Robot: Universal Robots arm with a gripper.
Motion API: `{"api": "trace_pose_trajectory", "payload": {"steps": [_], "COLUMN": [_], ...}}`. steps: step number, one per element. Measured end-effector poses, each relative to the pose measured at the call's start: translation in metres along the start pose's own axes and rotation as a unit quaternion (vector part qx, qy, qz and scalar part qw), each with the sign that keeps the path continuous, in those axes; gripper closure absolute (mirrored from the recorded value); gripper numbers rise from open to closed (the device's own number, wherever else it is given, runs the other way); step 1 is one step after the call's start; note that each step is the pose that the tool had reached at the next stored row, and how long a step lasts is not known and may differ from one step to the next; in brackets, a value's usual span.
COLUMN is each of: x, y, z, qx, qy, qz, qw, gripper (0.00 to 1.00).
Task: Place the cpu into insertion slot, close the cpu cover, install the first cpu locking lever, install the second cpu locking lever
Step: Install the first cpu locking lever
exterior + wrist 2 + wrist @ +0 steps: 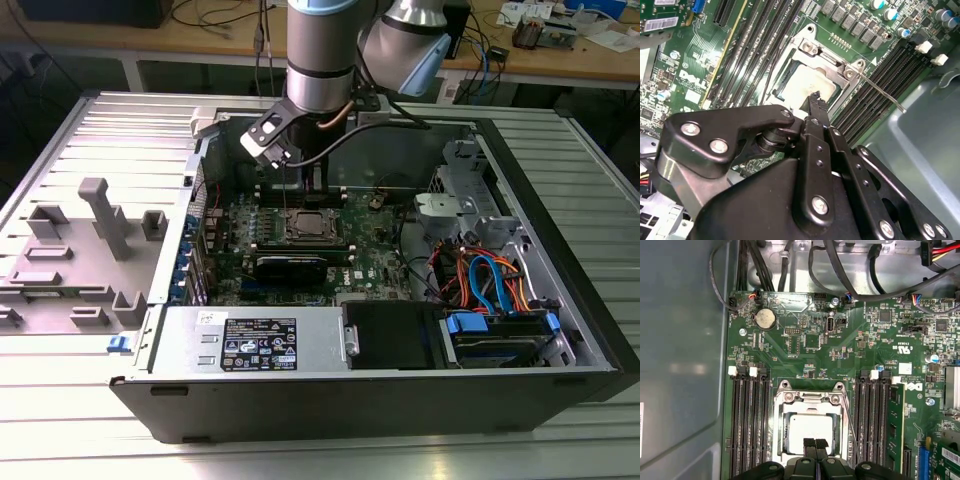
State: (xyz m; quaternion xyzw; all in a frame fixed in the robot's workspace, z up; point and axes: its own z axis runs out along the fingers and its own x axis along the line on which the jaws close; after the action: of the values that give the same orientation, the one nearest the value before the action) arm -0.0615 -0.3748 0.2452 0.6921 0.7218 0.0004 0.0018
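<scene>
On the exterior view's left, a grey plastic fixture (pixel 95 215) lies on the ribbed metal tabletop (pixel 60 440), just beside the open computer case (pixel 400 400). Along the case's near wall sits the silver power supply (pixel 255 343).

Further in, towards the middle, the arm reaches down into the case and its gripper (pixel 303 185) hangs just above the socket on the green motherboard (pixel 370 265). The cpu (pixel 305 228) lies flat in that socket, with a long dark memory module (pixel 290 266) just beside it on the near side.

In the first wrist view the gripper (pixel 815 444) has its two black fingers pressed together with nothing visible between them, their tips over the edge of the cpu (pixel 810 427). The cpu cover (pixel 809 399) lies flat around the chip, whose pale top shows through the cut-out. A thin locking lever (pixel 852 432) runs along one side of the socket, slanting out towards the memory slots. The second wrist view shows the same: gripper (pixel 815 100) tip over the cpu (pixel 807 82), cpu cover (pixel 826 59) framing it, lever (pixel 882 94) reaching out across the slots.

On the exterior view's right, blue and orange cables (pixel 490 280) curl above the drive bay.
</scene>
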Motion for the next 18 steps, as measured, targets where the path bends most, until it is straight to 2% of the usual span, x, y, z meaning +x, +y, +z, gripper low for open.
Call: {"api": "trace_pose_trajectory", "payload": {"steps": [9,13,16,18], "x": [0.0,0.0,0.0,0.0], "y": [0.0001,0.0,0.0,0.0], "z": [-0.0119,-0.0121,-0.0121,-0.0121], "qx": [0.0003,0.0004,0.0004,0.0003], "qy": [0.0001,0.0,0.0001,0.0001], "qz": [0.0,-0.003,-0.025,-0.043], "qw": [1.0,1.0,0.9997,0.9991], "gripper": [0.89,0.89,0.89,0.89]}}
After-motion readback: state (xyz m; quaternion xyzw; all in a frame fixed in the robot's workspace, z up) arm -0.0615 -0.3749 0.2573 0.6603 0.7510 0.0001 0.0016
